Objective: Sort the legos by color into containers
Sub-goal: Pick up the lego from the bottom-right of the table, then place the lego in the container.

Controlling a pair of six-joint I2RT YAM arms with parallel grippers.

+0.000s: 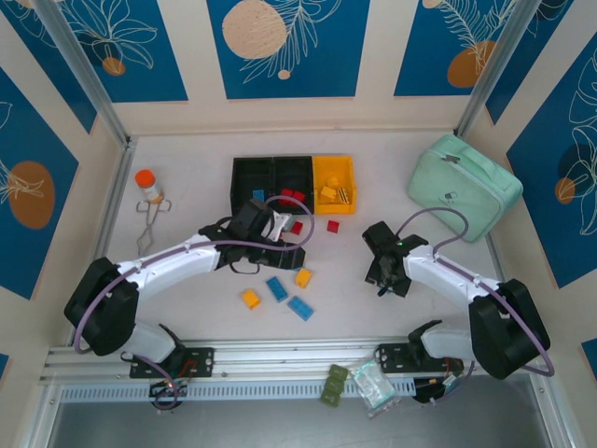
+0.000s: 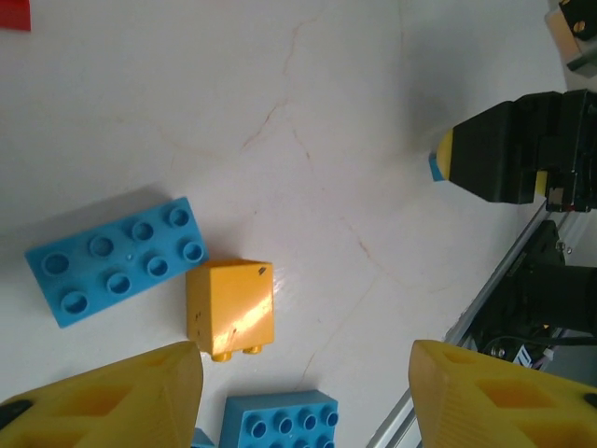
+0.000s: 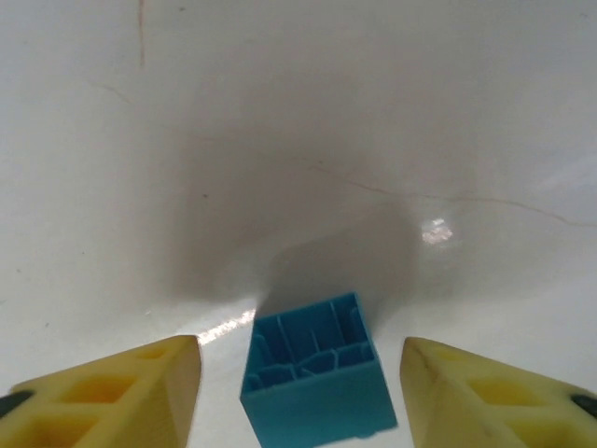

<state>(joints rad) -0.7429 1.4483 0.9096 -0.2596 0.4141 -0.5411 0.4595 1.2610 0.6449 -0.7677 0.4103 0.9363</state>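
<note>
Top external view shows the containers [image 1: 272, 173] in a row at the far middle of the desk [image 1: 382, 201], two black and one yellow-orange at the right end. The left black one holds a blue lego [image 1: 258, 196], the middle black one holds red legos [image 1: 292, 196], and the yellow-orange one holds yellow-orange legos [image 1: 330, 193]. More legos lie loose on the desk: two red ones [image 1: 333, 226] just in front of the containers, and nearer the arms two yellow-orange ones [image 1: 250, 299] and three blue ones [image 1: 300, 308]. In the left wrist view an oblong blue lego [image 2: 117, 259] with eight round studs touches at its corner a square yellow-orange lego [image 2: 230, 308] that lies on its side. The left gripper [image 2: 306, 359] is spread wide near them and holds nothing. In the right wrist view the right gripper [image 3: 300, 347] is also spread. A small blue lego [image 3: 317, 373] sits between its fingers with the hollow underside turned to the camera, and a gap shows at its left side. The desk is white and glossy, with thin hairline cracks. A mint-green case [image 1: 464, 185] lies at the far right, and an orange-capped bottle [image 1: 147, 185] and metal tongs [image 1: 149, 227] are at the far left. The walls are cream, with blue panels that carry white leaves and orange discs.
</note>
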